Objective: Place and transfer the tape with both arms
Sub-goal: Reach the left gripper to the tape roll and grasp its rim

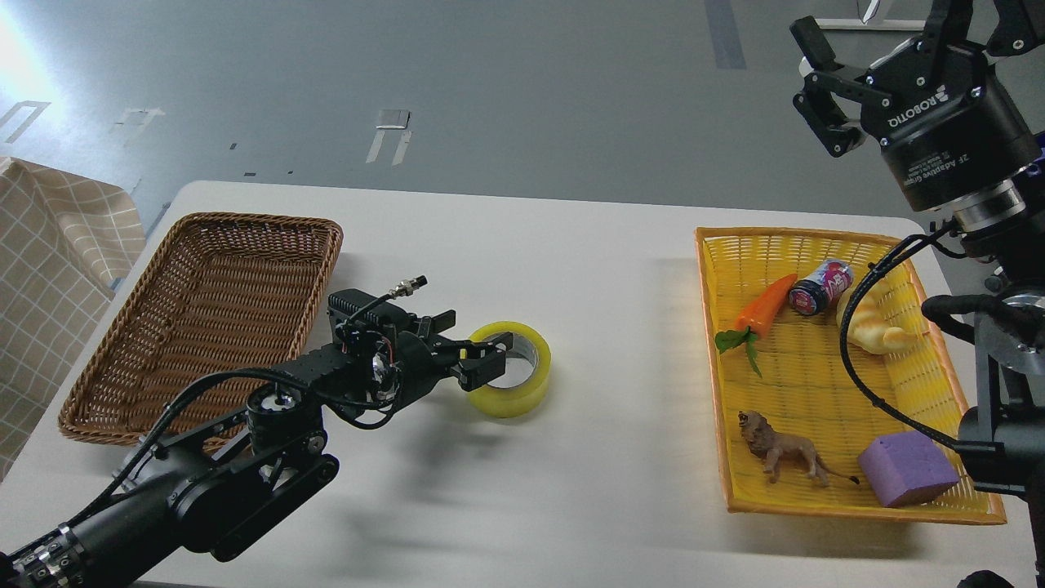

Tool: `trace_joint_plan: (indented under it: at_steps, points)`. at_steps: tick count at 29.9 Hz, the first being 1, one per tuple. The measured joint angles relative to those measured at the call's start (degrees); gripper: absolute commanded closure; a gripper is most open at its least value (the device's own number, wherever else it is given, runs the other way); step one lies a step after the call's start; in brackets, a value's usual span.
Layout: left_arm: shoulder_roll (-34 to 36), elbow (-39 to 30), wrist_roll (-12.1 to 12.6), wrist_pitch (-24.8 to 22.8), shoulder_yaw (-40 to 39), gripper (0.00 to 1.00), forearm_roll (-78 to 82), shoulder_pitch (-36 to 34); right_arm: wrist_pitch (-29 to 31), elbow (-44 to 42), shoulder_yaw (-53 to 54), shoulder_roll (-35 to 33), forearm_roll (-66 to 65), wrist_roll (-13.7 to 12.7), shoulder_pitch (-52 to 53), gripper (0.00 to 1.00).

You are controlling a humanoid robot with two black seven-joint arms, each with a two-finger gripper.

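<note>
The tape [514,384], a yellow translucent roll with a grey-white core, lies flat on the white table [571,269] near the middle. My left gripper [478,351] is low at the roll's left rim. Its fingers are spread, and one fingertip [490,365] overlaps the rim at the core. I cannot tell whether it touches the roll. My right gripper [902,28] is raised high at the top right, above the yellow basket [718,457]. It is open and empty, partly cut off by the frame's top edge.
An empty brown wicker basket [122,392] stands at the left. The yellow basket at the right holds a toy carrot [763,306], a small can [816,286], a croissant toy [873,327], a lion figure [780,449] and a purple block [906,467]. A checked cloth [49,269] hangs at the far left.
</note>
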Motion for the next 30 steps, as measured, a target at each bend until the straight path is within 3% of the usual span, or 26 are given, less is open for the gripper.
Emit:
trace_joint_plan:
  at_steps: [6,7,8,10,14,16,20,21,24,26,28,30]
  points:
    - [0.85,0.45,-0.36,-0.03,1.07,0.08,0.01,0.24,0.0,-0.89,0.79,-0.06,-0.02,0.05,-0.47,0.0]
    - [1.02,0.46,-0.43,-0.03,1.45,0.14,0.0,0.16,0.0,-1.07,0.86,-0.06,-0.02,0.05,-0.59,0.0]
    - [1.14,0.47,-0.46,-0.03,1.67,0.28,0.0,0.1,0.0,-1.17,0.93,-0.06,-0.02,0.05,-0.68,0.0]
    - [1.74,0.47,-0.57,-0.03,2.11,0.39,-0.01,0.0,0.0,-1.29,0.98,-0.06,-0.02,0.05,-0.99,0.0]
    - [2.45,0.22,-0.82,-0.12,4.11,0.43,-0.01,-0.12,0.0,-1.32,0.99,-0.06,-0.02,0.05,-2.01,0.0]
    - [2.6,0.17,-1.0,-0.32,4.49,0.52,-0.01,-0.29,0.0,-1.32,0.99,-0.07,-0.02,0.05,-2.63,0.0]
    - [3.86,0.1,-1.44,-2.19,4.75,0.53,-0.01,-1.18,0.0,-1.39,1.02,-0.49,-0.02,0.05,-3.75,0.0]
    - [4.24,0.09,-1.8,-2.74,4.77,0.56,-0.02,-1.4,0.0,-1.39,1.09,-0.72,-0.02,0.05,-3.97,0.0]
    - [5.34,0.17,-3.32,-3.74,4.84,0.79,-0.01,-2.13,0.0,-1.39,1.34,-1.2,-0.02,0.05,-4.22,0.0]
    - [5.81,0.25,-4.09,-4.5,4.84,0.81,0.0,-2.61,0.0,-1.39,1.63,-1.27,-0.02,0.05,-4.53,0.0]
    - [6.0,0.25,-4.45,-5.36,4.84,0.99,-0.02,-2.91,0.0,-1.4,1.73,-1.28,-0.02,0.05,-4.86,0.0]
    - [6.19,0.25,-4.51,-6.07,4.84,1.0,-0.01,-3.44,0.0,-1.4,1.74,-1.29,-0.02,0.05,-5.04,0.0]
